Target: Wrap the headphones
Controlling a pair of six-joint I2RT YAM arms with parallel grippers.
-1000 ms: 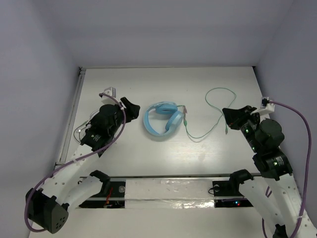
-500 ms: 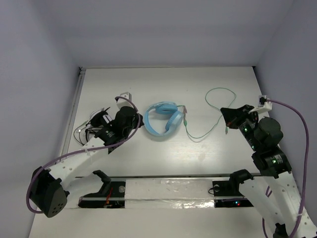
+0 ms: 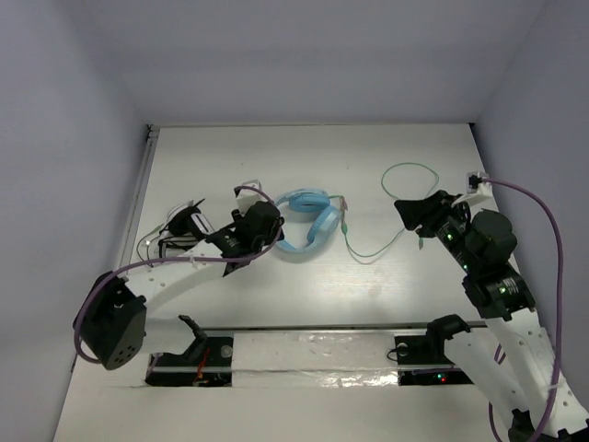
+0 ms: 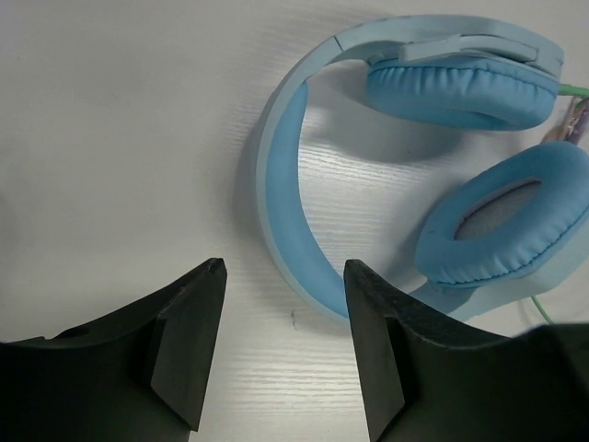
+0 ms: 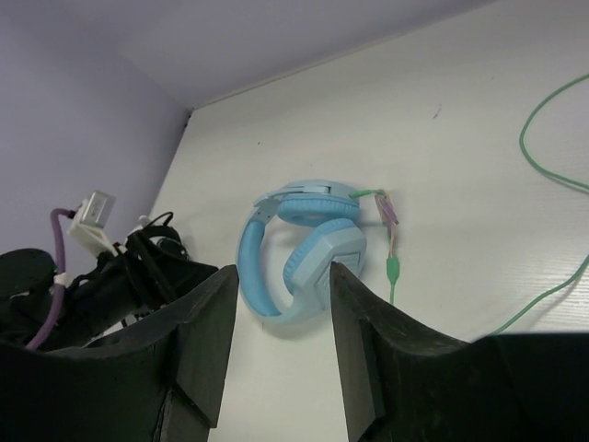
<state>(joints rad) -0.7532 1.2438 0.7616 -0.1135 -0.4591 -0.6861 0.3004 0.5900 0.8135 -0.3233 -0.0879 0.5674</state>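
The headphones [image 3: 304, 221] lie flat on the white table [image 3: 276, 157], a little left of its middle, the headband arching toward the left arm and the two padded ear cups folded close together on the far side. Their thin green cable [image 3: 406, 166] trails off to the right in loose curves and ends in a wide loop near the right arm. The left gripper [image 3: 270, 226] hovers just beside the headband with its jaws spread and nothing between them; whether a finger touches the band cannot be told. The right gripper [image 3: 405, 210] stands well apart from the ear cups, next to the cable, also released and empty. No lettering on the headset can be read.
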